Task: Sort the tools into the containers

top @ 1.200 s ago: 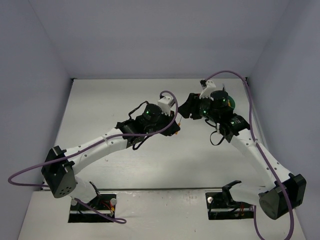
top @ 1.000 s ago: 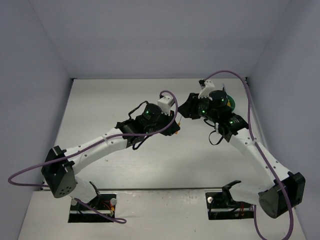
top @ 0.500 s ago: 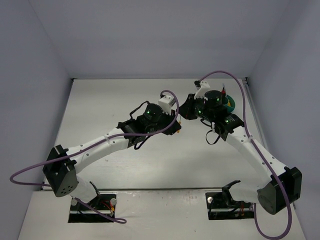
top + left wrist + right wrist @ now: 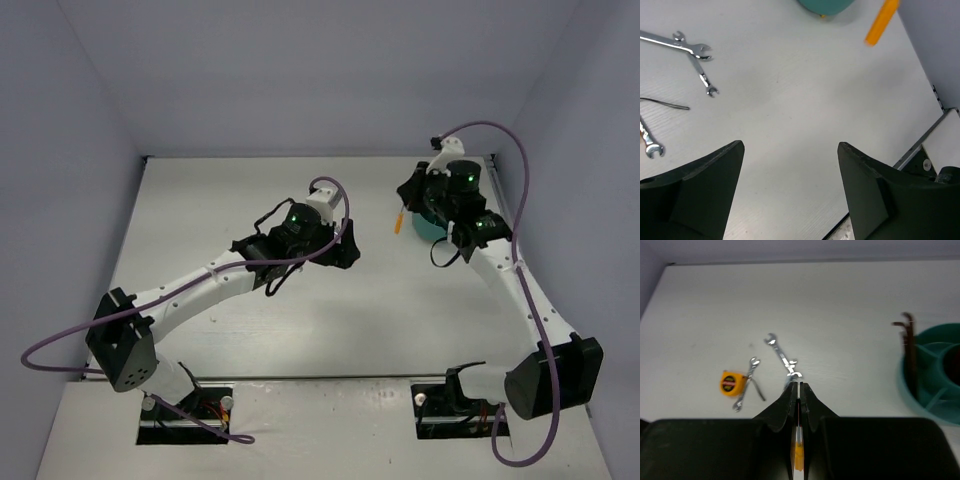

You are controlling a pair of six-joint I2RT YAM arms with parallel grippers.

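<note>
Both arms over the white table (image 4: 200,200), viewed from above and from each wrist. The left gripper (image 4: 345,252) hangs near the table's centre with its jaws spread wide and nothing between them; its wrist view shows the two dark fingers (image 4: 705,190) far apart above bare tabletop. The right gripper (image 4: 405,200) is at the far right, just beside the teal cup (image 4: 432,228), and is clamped on an orange-handled screwdriver (image 4: 401,221) that hangs down from it, tilted, clear of the table. In the right wrist view the fingers (image 4: 790,402) are pressed together with only a sliver of orange handle showing between them. From the left wrist the same screwdriver appears as a slanted orange bar in the air, close to the cup's lower edge at the top of the frame and outside the cup. The cup stands upright on the table near the right wall; inner dividers are visible, and a dark L-shaped hex key (image 4: 910,355) stands upright in a compartment at its rim. Still loose on the table, well apart from the cup, lie the silver wrenches (image 4: 782,357), scattered singly and crossed in a pair, a thin dark rod (image 4: 665,103) among them, and a round yellow-orange tape measure (image 4: 730,383) just beside the single wrench. Purple cables (image 4: 480,130) loop from both arms.
</note>
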